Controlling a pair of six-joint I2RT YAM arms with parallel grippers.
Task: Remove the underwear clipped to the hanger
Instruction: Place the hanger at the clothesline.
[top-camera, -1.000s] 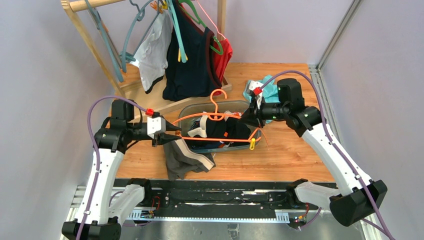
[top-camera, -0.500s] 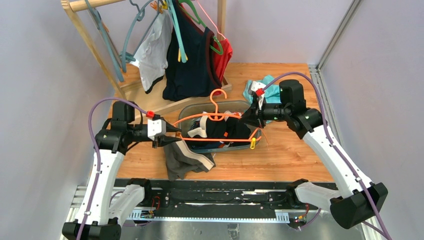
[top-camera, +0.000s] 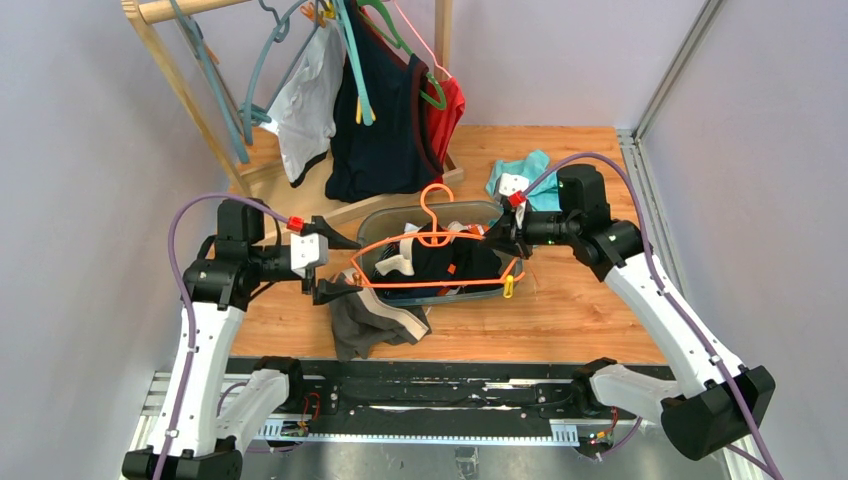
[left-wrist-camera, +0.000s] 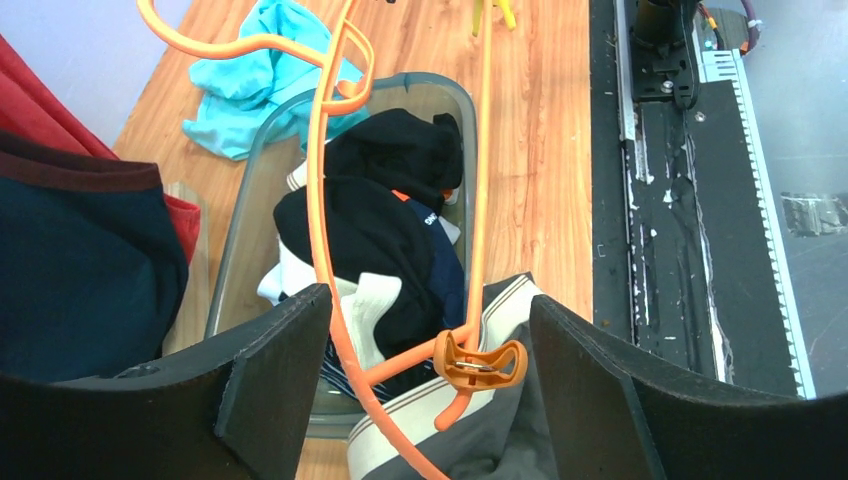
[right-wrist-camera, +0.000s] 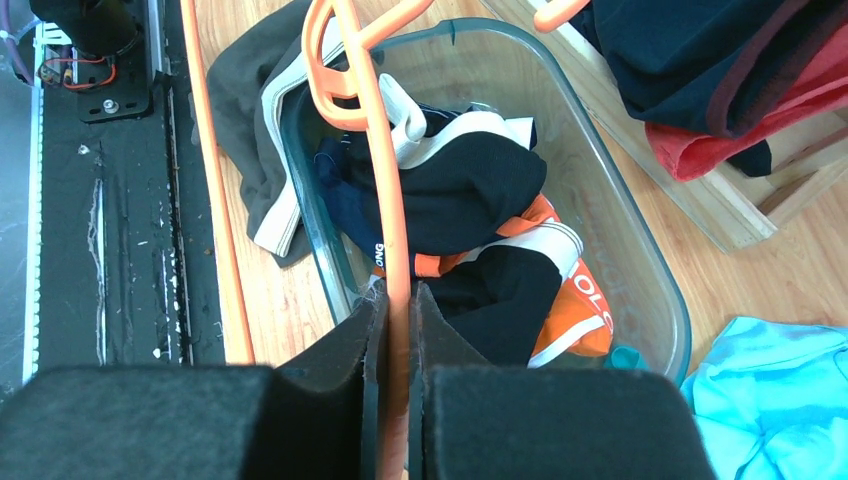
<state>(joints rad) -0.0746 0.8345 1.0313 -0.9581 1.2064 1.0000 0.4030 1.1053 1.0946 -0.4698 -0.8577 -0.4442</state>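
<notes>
My right gripper (top-camera: 492, 237) (right-wrist-camera: 397, 300) is shut on the bar of the orange hanger (top-camera: 432, 235) (left-wrist-camera: 320, 200) and holds it over the clear bin (top-camera: 478, 208) (right-wrist-camera: 640, 270). My left gripper (top-camera: 342, 266) (left-wrist-camera: 430, 305) stands open around the hanger's left end, and the orange clip (left-wrist-camera: 480, 362) sits between its fingers untouched. Under that clip lies the grey-brown underwear (top-camera: 375, 320) (left-wrist-camera: 500, 440) (right-wrist-camera: 245, 150) with a beige waistband, spread on the table against the bin. The clip looks free of the cloth. Several more briefs, mostly black (right-wrist-camera: 465, 185), fill the bin.
A wooden rack at the back left carries a navy tank top (top-camera: 385, 120), a white garment and a red one. A teal cloth (top-camera: 525, 175) lies behind the bin. A yellow clip (top-camera: 507, 290) hangs from the hanger's right end. A black rail (top-camera: 440, 400) runs along the near edge.
My left gripper has opened wide around the hanger's left end. The right gripper still holds the hanger at about the same height. The grey-brown underwear stays on the table.
</notes>
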